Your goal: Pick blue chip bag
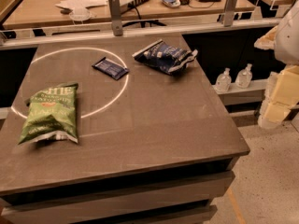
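The blue chip bag [164, 56] lies on the grey table [154, 120] at its far right part; it is crinkled and puffy, dark blue with white print and pale crimped ends. My gripper [274, 112] is at the right edge of the view, off the table's right side and higher than the bag. It hangs below the pale arm [288, 36] and holds nothing. It is well apart from the bag.
A green chip bag [49, 114] lies at the table's left. A small flat dark blue packet [110, 68] lies left of the blue bag. A white ring is marked on the tabletop. Two clear bottles [233, 79] stand on a low ledge to the right. A cluttered desk [126, 1] stands behind.
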You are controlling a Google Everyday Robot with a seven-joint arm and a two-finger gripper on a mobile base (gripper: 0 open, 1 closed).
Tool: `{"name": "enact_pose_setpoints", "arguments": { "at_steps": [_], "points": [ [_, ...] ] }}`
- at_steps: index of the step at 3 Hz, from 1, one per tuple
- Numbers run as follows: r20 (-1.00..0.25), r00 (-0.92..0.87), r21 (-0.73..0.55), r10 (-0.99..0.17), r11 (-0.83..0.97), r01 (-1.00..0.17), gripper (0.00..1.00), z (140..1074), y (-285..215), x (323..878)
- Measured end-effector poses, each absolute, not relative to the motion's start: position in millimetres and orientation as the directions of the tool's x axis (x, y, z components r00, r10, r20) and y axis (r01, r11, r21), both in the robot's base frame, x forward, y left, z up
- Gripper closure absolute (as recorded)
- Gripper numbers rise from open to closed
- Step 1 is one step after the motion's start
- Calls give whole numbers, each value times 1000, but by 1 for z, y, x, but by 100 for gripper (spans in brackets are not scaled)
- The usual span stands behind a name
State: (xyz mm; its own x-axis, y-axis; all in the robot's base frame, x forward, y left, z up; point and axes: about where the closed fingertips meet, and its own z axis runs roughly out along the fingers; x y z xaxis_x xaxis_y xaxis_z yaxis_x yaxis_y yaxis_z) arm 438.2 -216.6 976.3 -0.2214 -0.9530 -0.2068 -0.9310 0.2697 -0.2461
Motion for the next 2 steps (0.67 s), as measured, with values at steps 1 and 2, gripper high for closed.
{"name": "enact_pose_setpoints", "arguments": {
  "at_steps": [1,2],
  "points": [
    [-207,-221,-246,-953,270,-931,0,976,-217,438],
    [-296,-242,-235,-924,316,-919,0,976,-216,445]
  ]
}}
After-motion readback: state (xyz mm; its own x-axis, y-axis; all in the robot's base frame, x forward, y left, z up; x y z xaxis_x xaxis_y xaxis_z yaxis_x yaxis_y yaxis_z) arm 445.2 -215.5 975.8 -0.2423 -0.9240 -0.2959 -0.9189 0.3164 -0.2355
